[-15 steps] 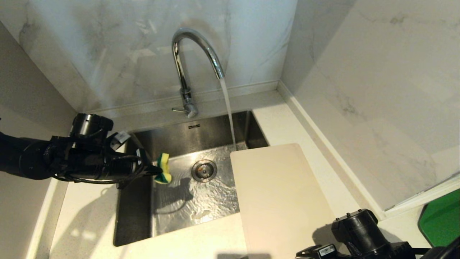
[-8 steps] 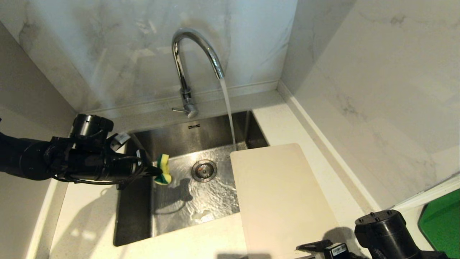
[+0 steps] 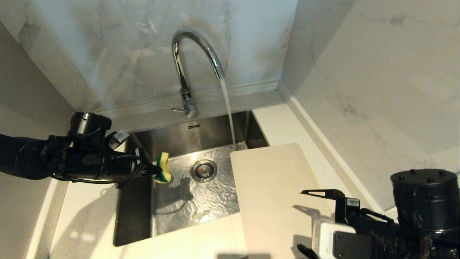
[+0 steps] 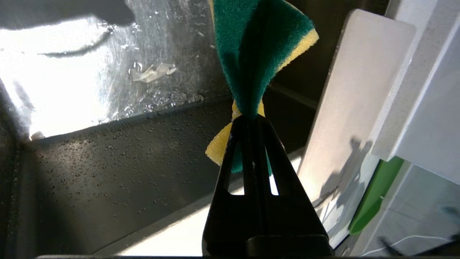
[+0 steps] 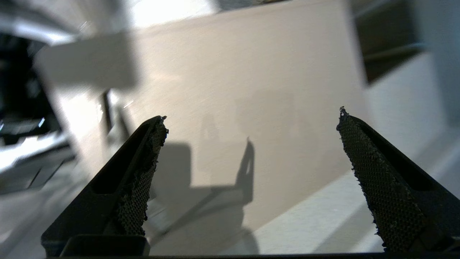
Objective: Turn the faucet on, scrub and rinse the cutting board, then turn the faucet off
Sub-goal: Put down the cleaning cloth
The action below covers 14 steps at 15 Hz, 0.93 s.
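Now cream-white cutting board point(image 3: 276, 194) flat beside sink, right gripper point(image 5: 251, 151) jaws wide, left gripper point(image 4: 248, 118) jaws pinching sponge point(image 4: 258, 50).

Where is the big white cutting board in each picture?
Head view: the cutting board lies right of the middle, on the counter, its far corner over the sink.
Left wrist view: it is the pale slab on the right side, past the sponge that the left tool pinches.
Right wrist view: it fills the middle, beyond the open right tool.
Shared landmark: the dark sink edge beside the board.
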Tool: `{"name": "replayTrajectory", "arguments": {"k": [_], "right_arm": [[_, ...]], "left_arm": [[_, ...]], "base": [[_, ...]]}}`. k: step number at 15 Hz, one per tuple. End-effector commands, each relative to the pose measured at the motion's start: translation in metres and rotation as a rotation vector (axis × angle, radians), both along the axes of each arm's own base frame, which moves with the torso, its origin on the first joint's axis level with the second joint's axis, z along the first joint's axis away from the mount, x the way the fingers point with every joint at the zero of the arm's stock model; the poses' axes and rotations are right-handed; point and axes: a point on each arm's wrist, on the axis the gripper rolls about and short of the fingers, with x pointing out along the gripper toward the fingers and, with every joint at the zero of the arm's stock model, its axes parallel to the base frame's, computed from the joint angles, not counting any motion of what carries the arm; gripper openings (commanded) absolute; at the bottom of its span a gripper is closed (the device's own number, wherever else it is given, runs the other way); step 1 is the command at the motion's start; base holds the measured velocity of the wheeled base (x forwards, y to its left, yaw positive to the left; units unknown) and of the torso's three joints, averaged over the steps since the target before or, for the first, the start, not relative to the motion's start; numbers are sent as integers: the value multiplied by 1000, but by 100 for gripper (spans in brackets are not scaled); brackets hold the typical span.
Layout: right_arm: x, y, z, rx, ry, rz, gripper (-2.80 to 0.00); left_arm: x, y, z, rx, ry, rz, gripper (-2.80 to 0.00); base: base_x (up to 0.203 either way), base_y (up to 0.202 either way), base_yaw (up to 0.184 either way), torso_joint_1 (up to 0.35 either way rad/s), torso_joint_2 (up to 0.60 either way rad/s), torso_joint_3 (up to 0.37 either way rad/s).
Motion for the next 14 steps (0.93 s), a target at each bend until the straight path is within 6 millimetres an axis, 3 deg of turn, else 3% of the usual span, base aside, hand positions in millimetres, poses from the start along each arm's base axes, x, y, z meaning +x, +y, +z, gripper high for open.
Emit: {"name": "replayTrajectory", "arguments": {"k": [1, 10, 11, 14], "right_arm": [[7, 2, 33, 109, -74, -44, 0], [51, 5, 163, 632, -214, -282, 0], [56, 3, 177, 692, -230, -307, -280], [68, -11, 201, 763, -298, -371, -280]], "left_arm": [[-4, 1, 7, -9, -15, 0, -280], [-10, 0, 17, -16, -43, -5, -280], [-10, 0, 18, -17, -44, -5, -280], [-12, -3, 18, -18, -42, -13, -280]], "base": [[0, 0, 0, 0, 0, 0], [0, 0, 0, 0, 0, 0], [0, 0, 0, 0, 0, 0], [0, 0, 0, 0, 0, 0]]}}
